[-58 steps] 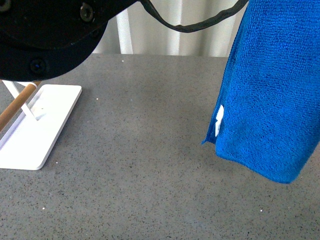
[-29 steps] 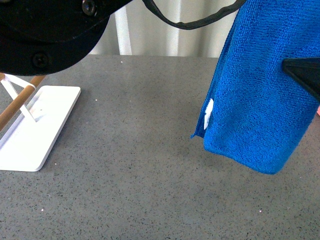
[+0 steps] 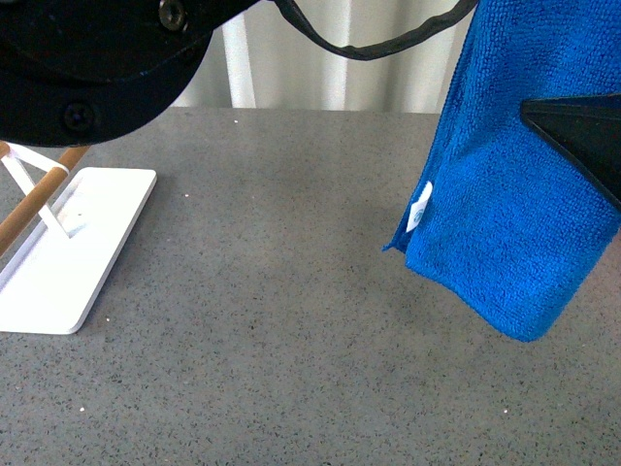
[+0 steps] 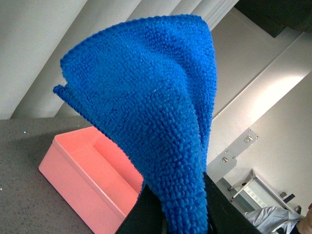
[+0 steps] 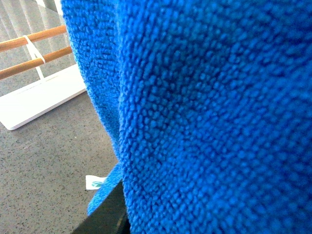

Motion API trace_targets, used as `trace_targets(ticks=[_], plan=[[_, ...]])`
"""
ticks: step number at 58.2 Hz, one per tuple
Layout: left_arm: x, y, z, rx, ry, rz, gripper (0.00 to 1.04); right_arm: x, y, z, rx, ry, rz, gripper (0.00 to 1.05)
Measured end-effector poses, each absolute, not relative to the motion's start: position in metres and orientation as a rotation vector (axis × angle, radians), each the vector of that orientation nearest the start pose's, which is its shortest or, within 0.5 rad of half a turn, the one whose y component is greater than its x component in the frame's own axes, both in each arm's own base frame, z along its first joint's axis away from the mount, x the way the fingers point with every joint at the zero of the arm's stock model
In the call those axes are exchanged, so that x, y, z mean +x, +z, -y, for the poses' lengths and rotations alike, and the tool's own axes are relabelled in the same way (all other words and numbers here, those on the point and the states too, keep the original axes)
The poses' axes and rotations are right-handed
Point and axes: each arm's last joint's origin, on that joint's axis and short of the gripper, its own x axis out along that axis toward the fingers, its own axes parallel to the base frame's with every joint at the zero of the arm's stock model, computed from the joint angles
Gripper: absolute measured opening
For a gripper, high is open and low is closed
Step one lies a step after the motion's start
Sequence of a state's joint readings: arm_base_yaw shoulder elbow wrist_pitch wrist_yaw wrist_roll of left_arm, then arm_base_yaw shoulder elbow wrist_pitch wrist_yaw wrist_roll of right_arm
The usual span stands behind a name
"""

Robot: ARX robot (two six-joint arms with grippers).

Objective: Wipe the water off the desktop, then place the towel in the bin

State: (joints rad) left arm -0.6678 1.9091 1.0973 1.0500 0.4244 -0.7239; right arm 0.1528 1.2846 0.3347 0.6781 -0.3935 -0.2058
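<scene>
Towel: blue and fluffy, hanging clear of the desktop on the right side of the front view. Its lower edge is off the surface. A small white tag shows on the edge nearest the middle of the scene.

Left gripper: in the left wrist view, the cloth bunches up from between two dark fingers. They are closed on it and it is held there.

Right gripper: a black wedge-shaped part lies in front of the hanging towel in the front view. In the right wrist view, the cloth fills most of the picture. Only one dark finger shows at its lower edge. How far these fingers are parted cannot be told, nor whether they grip the cloth.

Bin: a pink open box standing on the grey surface behind the towel, seen in the left wrist view only.

Tray: white, rectangular, flat on the desktop at the far left, well apart from the towel. A wooden rod slants above it on thin white supports.

Arm housing: large and black, filling the upper left of the front view. A dark cable loops from it toward the towel's top.
</scene>
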Motion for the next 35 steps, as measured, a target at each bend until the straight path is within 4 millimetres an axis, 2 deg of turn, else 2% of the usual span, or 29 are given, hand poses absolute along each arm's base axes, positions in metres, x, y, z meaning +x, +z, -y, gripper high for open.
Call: trace_targets(ticks=[6, 10, 30, 35], plan=[[0.317, 0.237, 0.263, -0.674, -1.115, -0.169, 0.05, 0.223, 0.169, -0.044, -0.167, 0.564, -0.213, 0.12], [0.318, 0.236, 0.262, -0.673, -1.104, -0.174, 0.05, 0.222, 0.17, -0.043, -0.167, 0.56, -0.21, 0.05], [0.327, 0.231, 0.254, -0.647, -1.048, -0.205, 0.05, 0.221, 0.172, -0.038, -0.166, 0.537, -0.211, 0.04], [0.33, 0.228, 0.251, -0.633, -1.03, -0.218, 0.16, 0.222, 0.172, -0.037, -0.166, 0.529, -0.212, 0.04]])
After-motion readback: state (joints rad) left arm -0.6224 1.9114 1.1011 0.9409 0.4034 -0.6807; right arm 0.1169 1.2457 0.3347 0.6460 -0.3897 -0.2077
